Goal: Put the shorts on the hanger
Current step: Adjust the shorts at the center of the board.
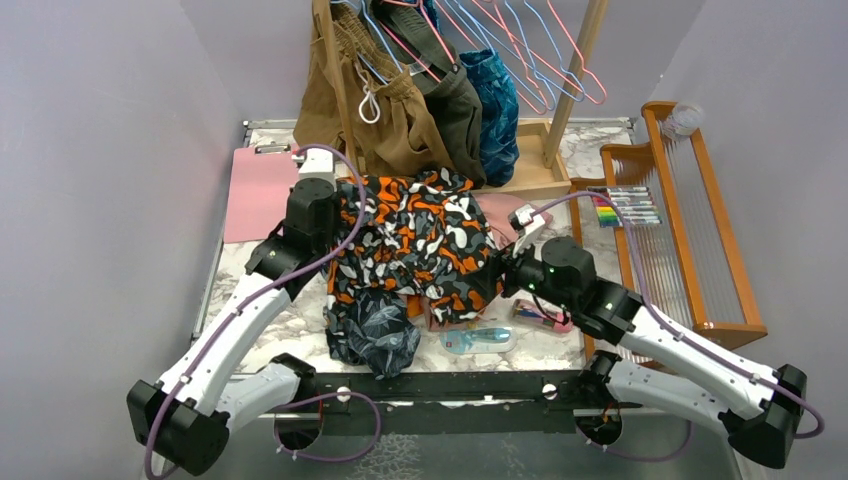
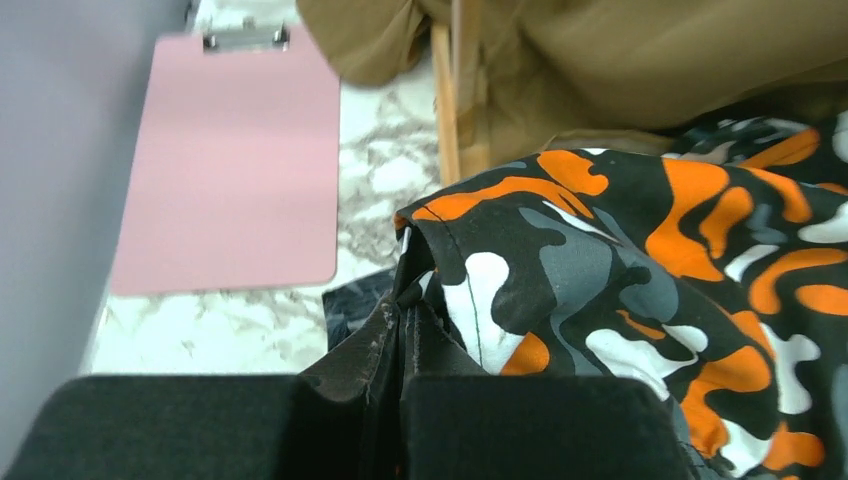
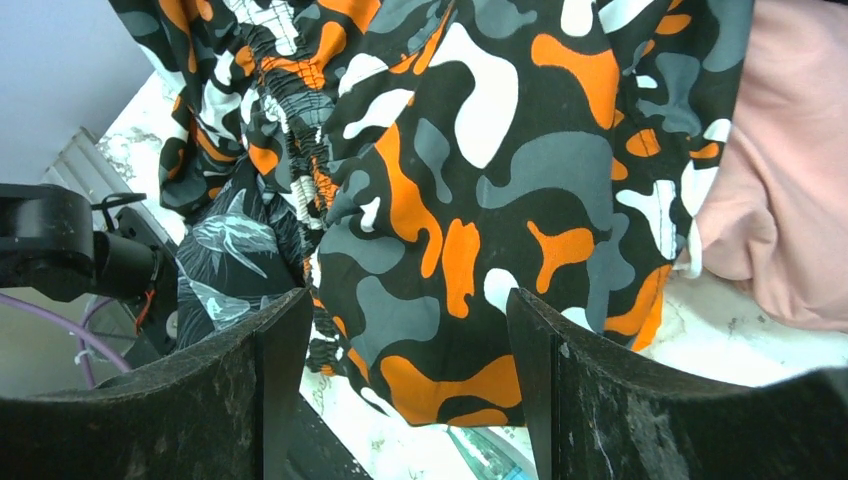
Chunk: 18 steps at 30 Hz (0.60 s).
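My left tool (image 2: 400, 335) is clamped on a corner of the camouflage shorts (image 1: 420, 240); the shorts spread across the middle of the counter (image 2: 380, 170), overlapping navy leaf-print shorts (image 1: 375, 335); my right tool (image 3: 400, 310) stands with fingers apart at their right edge.

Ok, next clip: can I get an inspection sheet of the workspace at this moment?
surface: marble table, crowded.
job's things: camouflage shorts spread mid-table; pink wire hangers on the rack.
clutter: pink clipboard, leaf-print shorts, dusty-pink shorts, markers, wooden frame.
grippers: left claw shut on the shorts' edge; right claw open around fabric.
cables: purple cables looping loosely.
surroundings: plain grey walls.
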Each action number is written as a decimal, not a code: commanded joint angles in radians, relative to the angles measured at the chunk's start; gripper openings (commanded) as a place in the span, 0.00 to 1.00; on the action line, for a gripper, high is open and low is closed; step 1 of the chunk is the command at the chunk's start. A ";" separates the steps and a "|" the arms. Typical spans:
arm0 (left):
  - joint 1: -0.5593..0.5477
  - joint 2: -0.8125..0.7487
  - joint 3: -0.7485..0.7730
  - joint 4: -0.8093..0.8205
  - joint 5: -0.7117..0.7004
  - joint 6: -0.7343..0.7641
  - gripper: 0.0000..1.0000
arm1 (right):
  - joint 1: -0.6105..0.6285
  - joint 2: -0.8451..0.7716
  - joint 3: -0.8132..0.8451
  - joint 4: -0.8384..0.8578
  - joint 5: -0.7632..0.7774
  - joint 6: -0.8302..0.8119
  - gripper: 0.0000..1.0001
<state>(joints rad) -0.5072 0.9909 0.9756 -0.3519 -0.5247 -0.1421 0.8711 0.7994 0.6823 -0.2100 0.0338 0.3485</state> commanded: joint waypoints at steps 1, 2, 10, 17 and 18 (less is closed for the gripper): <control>0.098 -0.003 -0.058 0.024 0.130 -0.105 0.00 | 0.003 0.051 0.018 0.073 -0.045 0.018 0.74; 0.112 0.000 -0.067 0.024 0.138 -0.120 0.00 | 0.003 0.055 0.019 0.065 -0.047 0.014 0.74; 0.166 -0.036 -0.171 0.066 0.154 -0.199 0.00 | 0.003 0.055 0.011 -0.014 -0.168 -0.031 0.72; 0.174 -0.085 -0.195 0.102 0.170 -0.192 0.00 | 0.164 0.068 0.031 -0.022 0.032 -0.044 0.70; 0.174 -0.089 -0.198 0.105 0.171 -0.190 0.00 | 0.185 0.083 0.041 -0.022 0.058 -0.051 0.69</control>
<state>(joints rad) -0.3405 0.9455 0.7918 -0.3058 -0.3794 -0.3210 0.9771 0.8597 0.6827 -0.2253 -0.0326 0.3275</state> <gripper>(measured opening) 0.011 0.698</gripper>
